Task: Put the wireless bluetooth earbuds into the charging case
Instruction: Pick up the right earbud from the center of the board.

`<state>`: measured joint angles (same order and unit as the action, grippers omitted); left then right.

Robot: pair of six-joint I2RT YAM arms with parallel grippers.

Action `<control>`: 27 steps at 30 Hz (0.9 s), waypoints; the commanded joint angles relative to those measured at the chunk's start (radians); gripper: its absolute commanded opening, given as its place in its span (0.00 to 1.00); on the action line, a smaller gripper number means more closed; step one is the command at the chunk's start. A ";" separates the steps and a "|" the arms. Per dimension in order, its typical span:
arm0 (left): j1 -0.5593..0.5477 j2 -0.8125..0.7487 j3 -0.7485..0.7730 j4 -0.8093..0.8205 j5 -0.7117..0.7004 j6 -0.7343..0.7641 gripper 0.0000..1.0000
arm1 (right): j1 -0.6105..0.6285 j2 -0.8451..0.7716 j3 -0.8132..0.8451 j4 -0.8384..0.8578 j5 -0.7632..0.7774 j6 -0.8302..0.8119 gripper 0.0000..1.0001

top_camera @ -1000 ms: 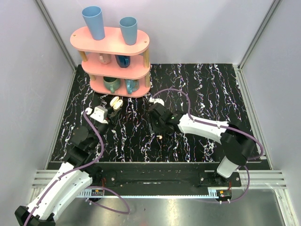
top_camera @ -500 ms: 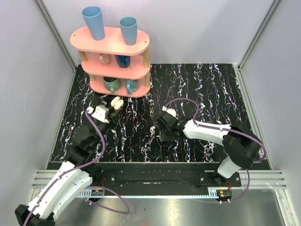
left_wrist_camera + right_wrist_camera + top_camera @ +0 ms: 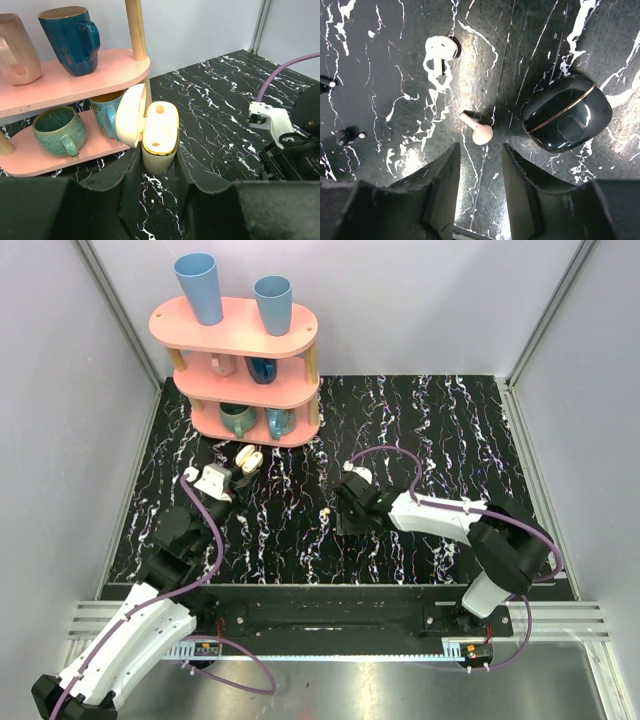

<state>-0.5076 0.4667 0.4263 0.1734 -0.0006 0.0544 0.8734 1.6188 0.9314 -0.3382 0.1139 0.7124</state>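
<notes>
The charging case (image 3: 160, 132) is cream-white with a gold rim and stands upright, lid swung open to the left. My left gripper (image 3: 159, 150) is shut on its lower body, close to the pink rack; from above the case (image 3: 246, 457) shows at that gripper's (image 3: 238, 472) tip. Two cream-white wireless earbuds lie on the black marbled table. One earbud (image 3: 479, 131) lies just past the tips of my right gripper (image 3: 480, 150), which is open with nothing between its fingers. The other earbud (image 3: 441, 50) lies farther off to the left. In the top view one earbud (image 3: 327, 512) shows beside the right gripper (image 3: 345, 518).
A glossy black case (image 3: 566, 113) lies shut right of the near earbud. Two small black earbuds (image 3: 347, 136) lie at the left edge of the right wrist view. The pink rack (image 3: 240, 360) with several cups and mugs stands at the back left.
My right gripper has shifted right and toward the near edge, and its jaws have narrowed somewhat. The left arm and the case have not moved.
</notes>
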 commanded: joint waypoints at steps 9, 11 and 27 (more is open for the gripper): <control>-0.002 0.001 0.045 0.043 -0.009 -0.002 0.00 | -0.008 0.033 0.014 0.065 -0.031 -0.090 0.44; -0.002 0.001 0.043 0.047 -0.009 -0.002 0.00 | -0.007 0.042 0.012 0.068 -0.045 -0.096 0.43; -0.002 0.001 0.043 0.044 -0.006 -0.002 0.00 | -0.010 0.075 0.004 0.088 -0.030 -0.125 0.41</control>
<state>-0.5076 0.4667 0.4263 0.1738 -0.0006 0.0544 0.8711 1.6871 0.9310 -0.2729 0.0841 0.6117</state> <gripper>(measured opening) 0.324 0.422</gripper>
